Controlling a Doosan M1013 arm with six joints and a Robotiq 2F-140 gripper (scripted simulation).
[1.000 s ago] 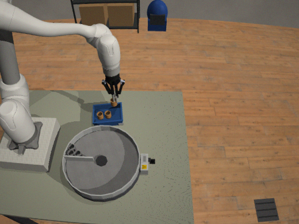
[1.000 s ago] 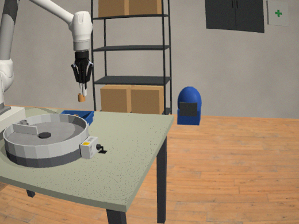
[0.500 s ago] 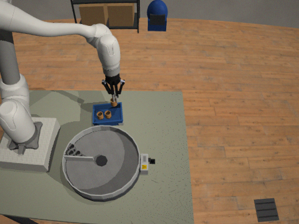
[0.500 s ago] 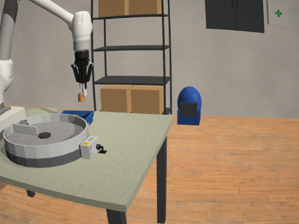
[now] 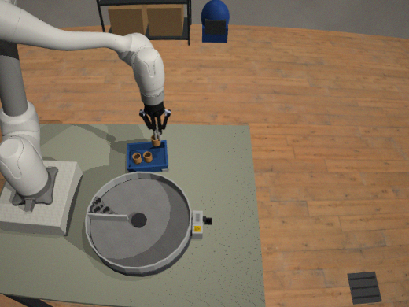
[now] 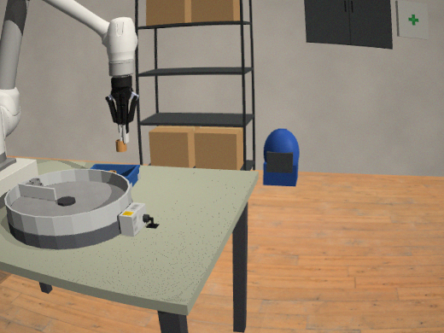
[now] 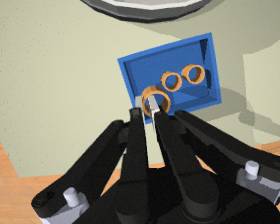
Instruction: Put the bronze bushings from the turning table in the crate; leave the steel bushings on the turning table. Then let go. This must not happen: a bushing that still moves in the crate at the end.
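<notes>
My gripper [image 5: 156, 135] [image 6: 123, 138] [image 7: 145, 104] is shut on the wall of a bronze bushing [image 5: 156, 142] [image 6: 121, 147] [image 7: 152, 90]. It holds the bushing upright, clear above the blue crate [image 5: 159, 161] [image 6: 133, 175] [image 7: 144, 71], near its back right corner in the top view. Two bronze bushings stand inside the crate, one [image 5: 137, 160] [image 7: 185, 75] at the left and one [image 5: 147, 159] [image 7: 163, 82] near the middle. Several dark steel bushings [image 5: 97, 209] [image 6: 35, 182] lie on the turning table [image 5: 130, 251] [image 6: 87, 201], bunched against its divider. No bronze bushing shows there.
The grey divider [image 5: 108, 217] [image 6: 37, 191] runs from the turning table's rim toward its dark hub [image 5: 138, 220] [image 6: 66, 201]. A grey box [image 5: 197, 217] [image 6: 133, 221] sits at the rim's right. The turning table's raised wall stands just in front of the crate. The arm's pedestal [image 5: 67, 200] is at the left.
</notes>
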